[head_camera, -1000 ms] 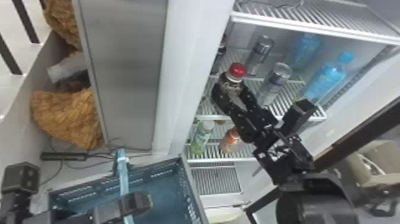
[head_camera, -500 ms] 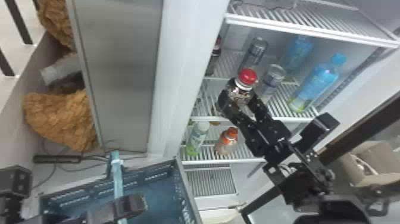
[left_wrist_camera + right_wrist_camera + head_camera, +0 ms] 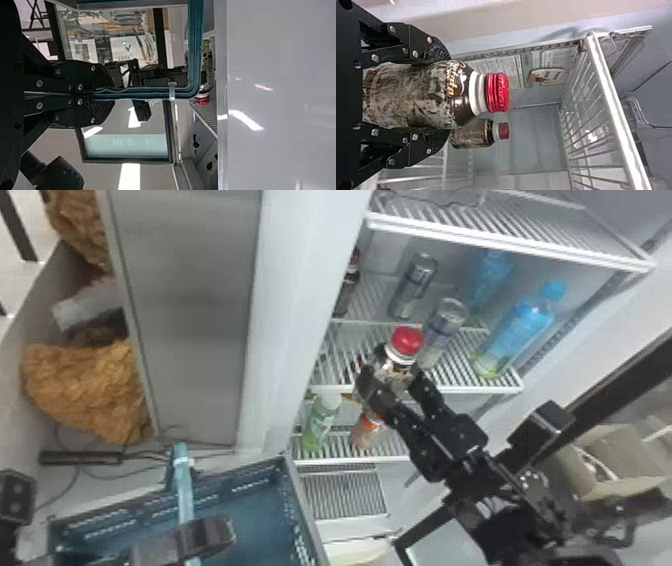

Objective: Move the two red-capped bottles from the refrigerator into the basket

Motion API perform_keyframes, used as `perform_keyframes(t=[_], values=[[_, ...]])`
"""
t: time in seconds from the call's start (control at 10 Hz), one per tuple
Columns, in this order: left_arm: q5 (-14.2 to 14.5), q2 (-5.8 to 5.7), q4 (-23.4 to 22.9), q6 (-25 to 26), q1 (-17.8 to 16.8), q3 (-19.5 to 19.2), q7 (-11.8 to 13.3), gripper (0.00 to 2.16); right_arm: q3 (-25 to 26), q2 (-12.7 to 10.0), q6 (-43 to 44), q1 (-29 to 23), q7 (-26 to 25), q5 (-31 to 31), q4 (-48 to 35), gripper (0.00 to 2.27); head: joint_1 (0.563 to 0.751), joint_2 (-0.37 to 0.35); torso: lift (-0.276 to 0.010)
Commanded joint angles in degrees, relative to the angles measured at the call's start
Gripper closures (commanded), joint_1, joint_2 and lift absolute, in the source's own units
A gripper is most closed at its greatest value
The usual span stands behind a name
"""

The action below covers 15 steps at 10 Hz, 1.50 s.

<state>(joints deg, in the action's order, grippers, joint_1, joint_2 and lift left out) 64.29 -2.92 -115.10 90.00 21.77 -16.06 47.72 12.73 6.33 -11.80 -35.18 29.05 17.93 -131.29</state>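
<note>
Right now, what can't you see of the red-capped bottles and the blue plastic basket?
- Base of the brown, red-capped bottle with a mottled label: right wrist view, hidden by the black right gripper.
- Base of the other dark, red-capped bottle: right wrist view, behind that gripper's finger.
- Near end of the blue plastic basket: head view, cut off by the bottom edge.
</note>
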Motion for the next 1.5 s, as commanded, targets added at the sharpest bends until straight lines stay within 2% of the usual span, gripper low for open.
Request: perform_keyframes(t=[0.0,0.3,0.5,0.7,0.9,1.0,1.4], values=[[-0.1,0.02,0.3,0.0,0.0,-0.1,0.0,1.2,0.0,0.0,-1.3,-2.1,1.5,0.8,-1.5,1.28,0.695,-0.316,0.0],[0.0,0.1,0.3,0.0,0.0,-0.2,-0.2,1.2,0.0,0.6,-4.4,-7.0,2.8,3.6,-7.2,1.28,0.695,-0.297,0.0],[-0.1,0.1,0.3,0.0,-0.1,0.1,-0.3,1.2,-1.5,1.3,-7.6,-7.9,3.9,6.3,-7.4,1.28,0.695,-0.278,0.0],[0.0,0.1,0.6,0.0,-0.3,0.4,-0.4,1.2,-4.2,2.2,-11.1,-7.4,5.1,9.2,-6.9,1.28,0.695,-0.251,0.0],[0.0,0.1,0.8,0.0,-0.3,0.5,-0.4,1.2,-7.6,3.8,-12.1,-5.0,7.7,13.3,-3.8,1.28,0.695,-0.189,0.0],[0.0,0.02,1.0,0.0,-0.3,0.4,-0.5,1.2,-8.3,4.2,-12.7,-4.5,8.3,13.2,-3.8,1.28,0.695,-0.153,0.0],[0.6,0.02,1.0,0.0,-0.3,0.3,-0.5,1.2,-8.8,5.5,-19.3,-3.2,11.3,13.4,-2.9,1.25,0.695,-0.091,0.0]])
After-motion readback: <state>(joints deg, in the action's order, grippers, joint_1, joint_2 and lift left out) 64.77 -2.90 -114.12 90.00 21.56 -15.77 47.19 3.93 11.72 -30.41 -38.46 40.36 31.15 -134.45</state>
